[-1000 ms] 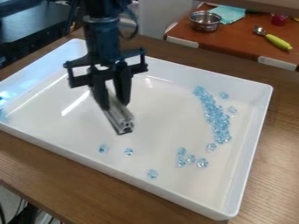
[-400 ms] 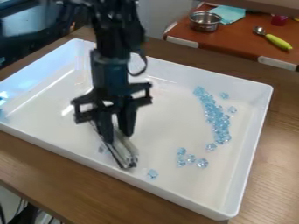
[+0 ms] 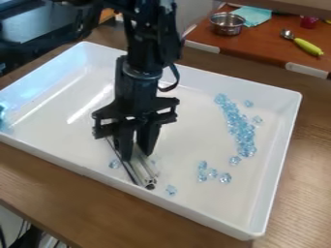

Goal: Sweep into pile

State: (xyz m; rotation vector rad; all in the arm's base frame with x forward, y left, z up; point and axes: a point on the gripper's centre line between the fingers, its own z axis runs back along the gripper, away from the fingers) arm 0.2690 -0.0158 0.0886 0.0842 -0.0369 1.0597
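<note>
One white tray (image 3: 275, 181) is taking up most of the brown wooden table (image 3: 300, 193), and we are reading the view as a clock face centred on the tray. We are seeing its floor gleaming with pale streaks of light toward ten o'clock, and a bluish glare is spreading over that corner. The black gripper (image 3: 137, 152) is hanging down just off the centre toward seven, its fingers clamping a silvery metal bar (image 3: 146, 169), whose end is pointing to six, near the tray's near wall. We are finding most of the blue pieces (image 3: 239, 128) lying in a long band at three, with a few loose ones beside it. A small cluster (image 3: 213, 173) is resting between four and five, one piece (image 3: 171, 190) is sitting near the bar's end, between five and six, and another (image 3: 114, 163) is lying on the bar's other side toward eight. More blue is showing by the wall at nine. Out in the room, toward one o'clock, a reddish-brown table (image 3: 259, 43) is holding a metal pot (image 3: 227, 24), a turquoise cloth (image 3: 255, 15), a red item (image 3: 308, 22) and a spoon with a yellow-green handle (image 3: 308, 46). Dark surfaces are filling the room toward eleven.
</note>
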